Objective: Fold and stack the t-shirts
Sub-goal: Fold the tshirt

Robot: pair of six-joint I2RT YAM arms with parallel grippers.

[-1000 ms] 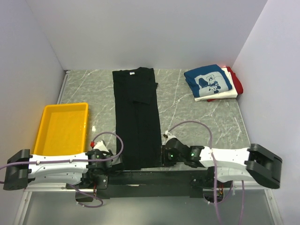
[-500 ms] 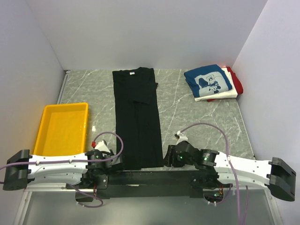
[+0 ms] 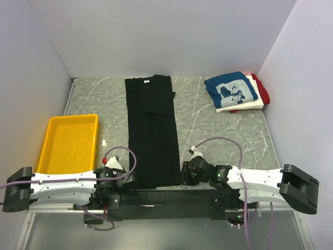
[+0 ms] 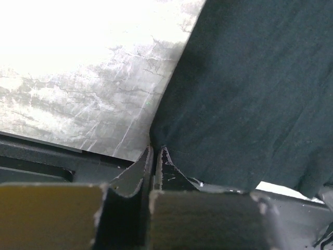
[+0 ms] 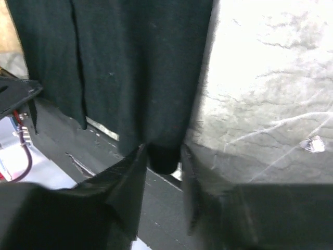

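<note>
Top external view: the black t-shirt [image 3: 152, 130] lies flat on the marble surface [image 3: 218, 135] as a long strip. Its collar is at the far end and its hem is at the near edge, between the 2 arms. From here the grip on either side is hard to make out, as dark wrists sit over the dark cloth. At the far right corner the blue t-shirt [image 3: 230, 89] lies folded on top of the white t-shirt [image 3: 248, 105] and the red t-shirt [image 3: 263, 94], of which only edges show. A yellow tray [image 3: 73, 116] sits at the left.

The left wrist view shows the left fingers [image 4: 170, 173] clenched together on the hem's near left corner, nipping its tip. Most of the shirt is cut off by the frame.

The right wrist view shows the right fingers [image 5: 127, 182] apart, with the bunched near right corner between them. I cannot tell whether they squeeze it.

Against half a second ago, the right arm [image 3: 260, 179] has swung its elbow back inward. The shirt, the pile and the left arm [image 3: 62, 185] lie as before.
</note>
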